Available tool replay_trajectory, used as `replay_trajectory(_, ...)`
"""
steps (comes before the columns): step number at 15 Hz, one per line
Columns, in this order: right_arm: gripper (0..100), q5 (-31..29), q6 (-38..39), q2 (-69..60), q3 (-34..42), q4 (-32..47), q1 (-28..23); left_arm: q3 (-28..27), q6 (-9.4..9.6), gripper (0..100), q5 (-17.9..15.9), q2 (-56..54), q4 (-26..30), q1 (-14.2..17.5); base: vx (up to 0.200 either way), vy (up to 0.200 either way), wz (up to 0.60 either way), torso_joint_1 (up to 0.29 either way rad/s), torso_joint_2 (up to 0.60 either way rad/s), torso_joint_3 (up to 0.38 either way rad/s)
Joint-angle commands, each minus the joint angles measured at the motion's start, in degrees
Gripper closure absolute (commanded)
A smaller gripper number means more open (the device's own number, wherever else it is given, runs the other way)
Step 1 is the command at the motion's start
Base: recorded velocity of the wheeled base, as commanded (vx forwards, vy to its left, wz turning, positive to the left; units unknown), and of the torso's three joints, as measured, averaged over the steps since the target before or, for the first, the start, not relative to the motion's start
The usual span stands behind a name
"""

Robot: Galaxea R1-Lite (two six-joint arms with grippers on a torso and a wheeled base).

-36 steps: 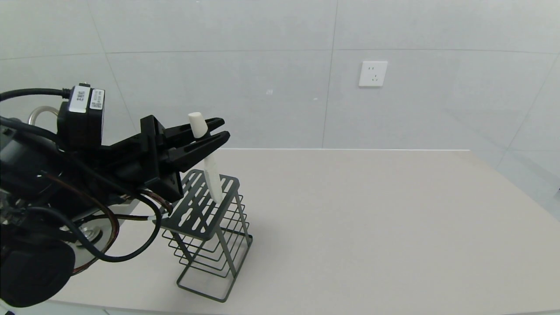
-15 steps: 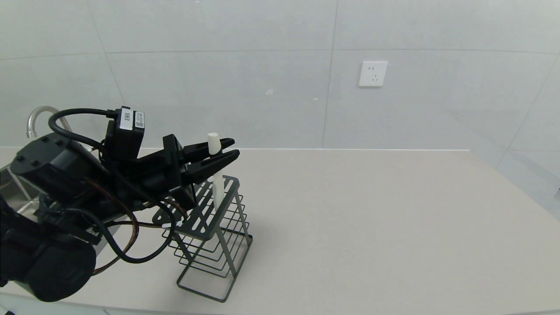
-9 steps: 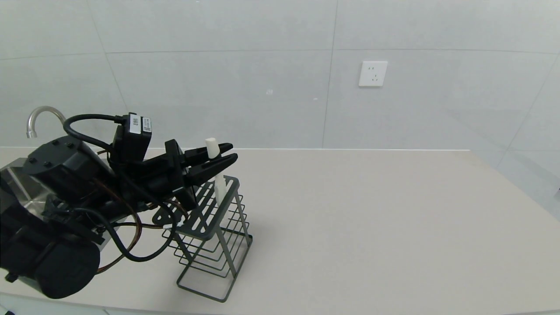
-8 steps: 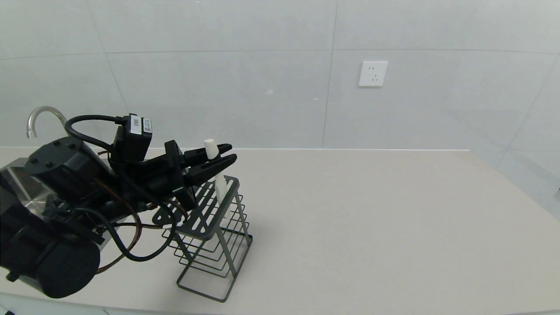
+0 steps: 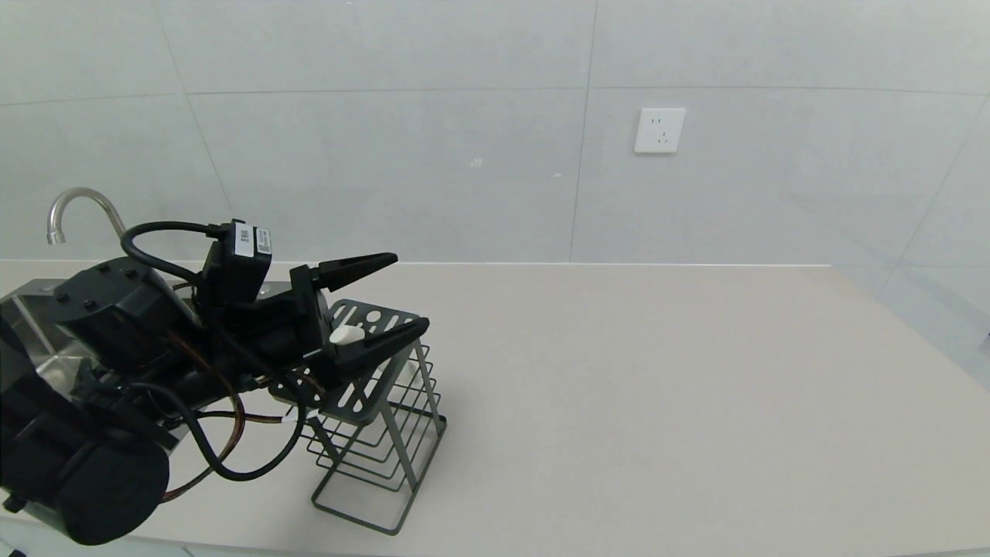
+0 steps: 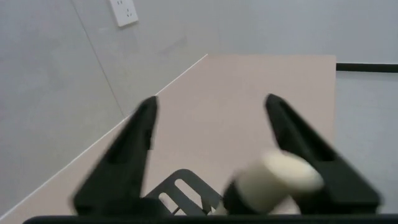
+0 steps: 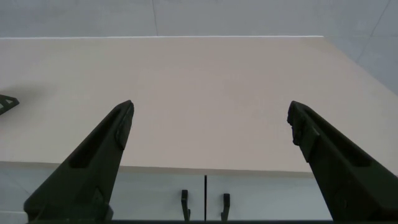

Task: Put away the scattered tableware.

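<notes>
A dark wire utensil rack (image 5: 384, 433) stands near the counter's front left. A white utensil handle (image 5: 346, 334) sticks out of a slot in the rack's perforated top, low between my left gripper's fingers. My left gripper (image 5: 408, 290) is open just above the rack top, one finger over the handle and the other beside it, holding nothing. In the left wrist view the white handle (image 6: 281, 180) sits close to one finger, with the rack top (image 6: 183, 190) below and the left gripper (image 6: 211, 102) spread wide. My right gripper (image 7: 210, 107) is open in front of the bare counter, empty.
A curved metal faucet (image 5: 68, 206) and a steel sink (image 5: 27, 321) lie at the far left behind my left arm. A wall socket (image 5: 659, 130) is on the tiled wall. The beige counter (image 5: 657, 387) stretches right of the rack. Cabinet door handles (image 7: 204, 205) show below the counter's edge.
My left gripper lowered the white utensil into the rack, then opened. The utensil dropped down through the slot, so only its handle end stands out.
</notes>
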Motion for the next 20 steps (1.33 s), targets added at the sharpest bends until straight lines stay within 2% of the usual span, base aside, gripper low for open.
replay_trajectory(1,0,0.02,-0.01,0.02,-0.04,0.02,0.00,0.73,0.02,0,-0.02,-0.97,-0.06,0.17,0.000,0.000,0.00,0.000,0.00,0.000)
replay_trajectory(4,0,0.02,-0.01,0.02,-0.04,0.02,0.00,0.99,0.02,0,-0.02,-4.49,-0.06,0.17,0.000,0.000,0.00,0.000,0.00,0.000)
replay_trajectory(6,0,0.02,-0.01,0.11,-0.04,0.02,0.00,3.63,0.02,0,-0.02,-8.18,-0.06,0.25,0.000,0.000,0.00,0.000,0.00,0.000)
replay_trajectory(7,0,0.02,-0.01,0.02,-0.04,0.02,0.00,7.67,0.11,0,-0.02,-12.75,-0.06,0.69,0.000,0.000,0.00,0.000,0.00,0.000)
replay_trajectory(8,0,0.02,-0.01,0.11,-0.04,0.02,0.00,9.43,0.19,0,-0.02,-14.86,-0.06,0.87,0.000,0.000,0.00,0.000,0.00,0.000)
replay_trajectory(9,0,0.02,-0.01,0.11,0.05,0.02,0.00,12.42,0.11,0,-0.02,-20.40,-0.06,2.28,0.000,0.000,0.00,0.000,0.00,0.000)
replay_trajectory(11,0,0.02,-0.09,0.02,0.05,0.02,0.00,15.23,0.11,0,-0.02,-28.48,-0.06,4.39,0.000,0.000,0.00,0.000,0.00,0.000)
replay_trajectory(13,0,0.02,-0.09,0.02,-0.04,0.02,0.00,20.06,-0.33,0,0.24,-38.50,-0.06,4.74,0.000,0.000,0.00,0.000,0.00,0.000)
replay_trajectory(15,0,0.02,-0.27,0.02,0.05,0.02,0.00,26.04,-1.83,0,1.47,-47.64,-0.06,5.44,0.000,0.000,0.00,0.000,0.00,0.000)
replay_trajectory(16,0,0.02,-0.27,0.02,-0.04,0.02,0.00,26.04,-2.71,0,2.26,-50.46,0.73,5.79,0.000,0.000,0.00,0.000,0.00,0.000)
replay_trajectory(18,0,0.02,-0.45,0.02,-0.04,0.02,0.00,25.60,-8.51,0,7.80,-66.98,18.84,7.20,0.000,0.000,0.00,0.000,0.00,0.000)
replay_trajectory(20,0,0.02,-0.45,0.02,-0.04,0.02,0.00,22.44,-9.21,0,9.03,-79.28,36.50,8.25,0.000,0.000,0.00,0.000,0.00,0.000)
